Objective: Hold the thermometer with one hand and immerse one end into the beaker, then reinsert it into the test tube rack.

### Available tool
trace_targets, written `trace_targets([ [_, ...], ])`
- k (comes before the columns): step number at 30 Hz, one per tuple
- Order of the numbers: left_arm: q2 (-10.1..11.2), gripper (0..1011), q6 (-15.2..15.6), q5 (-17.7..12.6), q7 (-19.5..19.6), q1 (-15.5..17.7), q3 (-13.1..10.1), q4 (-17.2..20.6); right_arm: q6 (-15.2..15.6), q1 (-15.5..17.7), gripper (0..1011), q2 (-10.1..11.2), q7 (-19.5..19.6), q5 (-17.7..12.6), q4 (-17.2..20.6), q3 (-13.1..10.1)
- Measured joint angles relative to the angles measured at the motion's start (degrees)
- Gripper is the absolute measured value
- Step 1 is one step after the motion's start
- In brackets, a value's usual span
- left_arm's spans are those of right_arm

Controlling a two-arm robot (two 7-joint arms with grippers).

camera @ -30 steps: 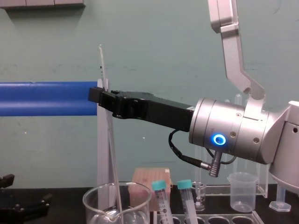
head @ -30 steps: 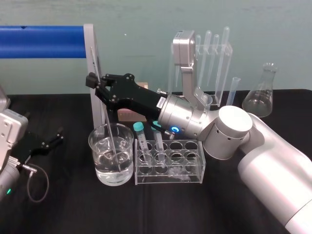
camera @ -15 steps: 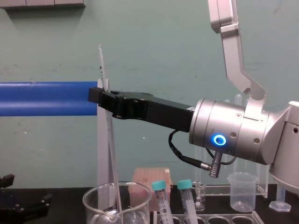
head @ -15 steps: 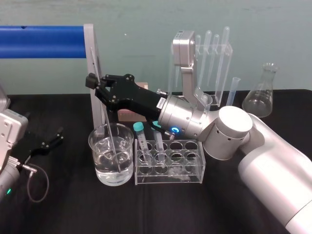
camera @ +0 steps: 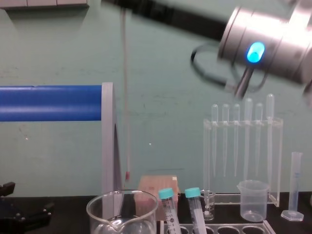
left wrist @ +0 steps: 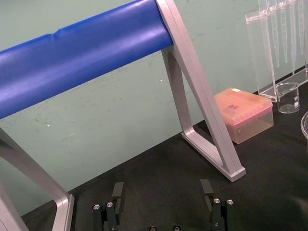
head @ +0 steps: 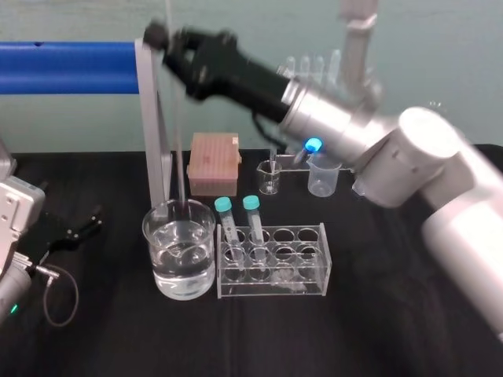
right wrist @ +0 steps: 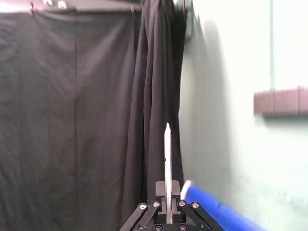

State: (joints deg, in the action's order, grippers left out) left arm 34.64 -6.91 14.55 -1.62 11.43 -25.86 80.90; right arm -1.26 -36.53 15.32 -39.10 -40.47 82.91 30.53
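Your right claw (head: pixel 161 37), upper left of the head view, is clamped on the thermometer (camera: pixel 125 97) near its top end. The rod hangs near-vertical, red bulb just above the beaker (head: pixel 151 251) rim, out of the water. The left claw (left wrist: pixel 161 184), fingers spread, sits idle on the worktop (head: pixel 118 330) at lower left. Treat the rod as light, stiff, slick, brittle glass: grip high on the stem, never the bulb. A side knock on the test tube rack (head: pixel 299 279) could snap it.

My black right pincer (head: pixel 163 38) on its silver, blue-lit wrist; clear thermometer (camera: pixel 125 97), red-tipped; clear beaker (head: pixel 179 263); teal-capped tubes (head: pixel 236 229); black table (head: pixel 118 338).
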Motion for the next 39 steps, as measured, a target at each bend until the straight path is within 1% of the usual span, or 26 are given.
trace_targets([
  [1, 0.0, 1008, 0.0, 0.0, 0.0, 0.0, 0.0, 0.0, 0.2, -0.1, 58, 0.5, 0.2, -0.4, 1.2, -0.6],
  [2, 0.0, 1008, 0.0, 0.0, 0.0, 0.0, 0.0, 0.0, 0.6, -0.2, 58, 1.5, 0.6, -1.3, 3.3, -1.6],
  [4, 0.0, 1008, 0.0, 0.0, 0.0, 0.0, 0.0, 0.0, 1.0, -0.2, 57, 2.6, 1.2, -1.9, 4.9, -2.5],
  [5, 0.0, 1008, 0.0, 0.0, 0.0, 0.0, 0.0, 0.0, 1.2, 0.0, 57, 4.0, 1.8, -2.3, 6.6, -3.6],
  [8, 0.0, 1008, 0.0, 0.0, 0.0, 0.0, 0.0, 0.0, 1.4, 0.7, 58, 6.2, 3.0, -2.6, 8.6, -4.9],
  [9, 0.0, 1008, 0.0, 0.0, 0.0, 0.0, 0.0, 0.0, 1.6, 1.6, 58, 7.8, 3.8, -2.7, 9.8, -5.8],
  [11, 0.0, 1008, 0.0, 0.0, 0.0, 0.0, 0.0, 0.0, 1.9, 2.7, 58, 9.2, 4.6, -2.9, 10.8, -6.4],
  [12, 0.0, 1008, 0.0, 0.0, 0.0, 0.0, 0.0, 0.0, 2.4, 4.1, 57, 10.7, 5.4, -3.2, 11.7, -7.0],
  [16, 0.0, 1008, 0.0, 0.0, 0.0, 0.0, 0.0, 0.0, 3.6, 7.4, 58, 13.5, 6.7, -4.2, 13.7, -7.9],
  [17, 0.0, 1008, 0.0, 0.0, 0.0, 0.0, 0.0, 0.0, 4.0, 8.9, 58, 14.6, 7.2, -4.9, 14.4, -8.1],
  [18, 0.0, 1008, 0.0, 0.0, 0.0, 0.0, 0.0, 0.0, 4.1, 9.5, 57, 15.1, 7.3, -5.2, 14.7, -8.3],
  [20, 0.0, 1008, 0.0, 0.0, 0.0, 0.0, 0.0, 0.0, 4.2, 12.0, 57, 16.6, 7.6, -5.9, 15.4, -8.4],
  [21, 0.0, 1008, 0.0, 0.0, 0.0, 0.0, 0.0, 0.0, 4.2, 12.0, 58, 16.6, 7.6, -5.9, 15.4, -8.4],
  [22, 0.0, 1008, 0.0, 0.0, 0.0, 0.0, 0.0, 0.0, 4.0, 12.9, 57, 17.2, 7.7, -6.1, 15.5, -8.4],
  [25, 0.0, 1008, 0.0, 0.0, 0.0, 0.0, 0.0, 0.0, 3.4, 13.7, 57, 17.7, 7.8, -6.0, 15.5, -8.3],
  [31, 0.0, 1008, 0.0, 0.0, 0.0, 0.0, 0.0, 0.0, 1.6, 14.5, 57, 17.8, 7.8, -4.3, 13.9, -7.3],
  [35, 0.0, 1008, 0.0, 0.0, 0.0, 0.0, 0.0, 0.0, 0.0, 14.5, 57, 17.0, 7.7, -2.4, 12.4, -6.5],
  [38, 0.0, 1008, 0.0, 0.0, 0.0, 0.0, 0.0, 0.0, -0.5, 14.5, 58, 16.4, 7.8, -1.6, 11.7, -6.3],
  [39, 0.0, 1008, 0.0, 0.0, 0.0, 0.0, 0.0, 0.0, -0.7, 14.5, 58, 15.9, 7.9, -1.2, 11.2, -6.1],
])
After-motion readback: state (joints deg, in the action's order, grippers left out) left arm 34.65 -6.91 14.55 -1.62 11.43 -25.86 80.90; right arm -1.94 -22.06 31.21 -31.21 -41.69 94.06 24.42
